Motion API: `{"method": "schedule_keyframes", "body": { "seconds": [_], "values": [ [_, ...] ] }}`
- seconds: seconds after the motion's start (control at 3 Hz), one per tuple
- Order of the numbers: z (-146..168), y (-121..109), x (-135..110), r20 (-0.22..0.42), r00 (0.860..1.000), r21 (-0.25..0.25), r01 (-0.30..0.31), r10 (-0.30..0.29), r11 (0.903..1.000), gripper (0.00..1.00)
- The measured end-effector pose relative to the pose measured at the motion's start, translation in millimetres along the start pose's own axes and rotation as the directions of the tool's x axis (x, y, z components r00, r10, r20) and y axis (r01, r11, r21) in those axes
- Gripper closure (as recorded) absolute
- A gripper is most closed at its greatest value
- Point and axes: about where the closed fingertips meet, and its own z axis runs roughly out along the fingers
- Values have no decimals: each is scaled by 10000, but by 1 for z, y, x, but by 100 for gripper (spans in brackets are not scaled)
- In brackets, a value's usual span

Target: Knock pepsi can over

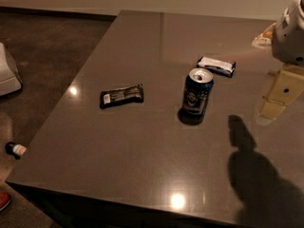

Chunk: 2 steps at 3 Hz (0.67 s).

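Note:
The pepsi can stands upright near the middle of the brown table. It is dark blue with a silver top and a pale round logo. My gripper hangs at the right edge of the view, right of the can and apart from it, with bare table between them. The white arm housing sits above it. The arm's shadow falls on the table in front of the gripper.
A flat black snack bar wrapper lies left of the can. Another bar lies just behind it. On the floor at left are a white object, a small bottle and a red item.

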Motion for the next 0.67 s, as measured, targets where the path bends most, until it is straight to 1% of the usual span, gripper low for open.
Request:
{"method": "schedule_keyframes", "body": {
  "seconds": [0.33,0.67],
  "values": [
    [0,0,0,1,10000,2,0,0,10000,0],
    [9,-6,-8,836,9958,60,-369,363,9993,0]
  ]
}}
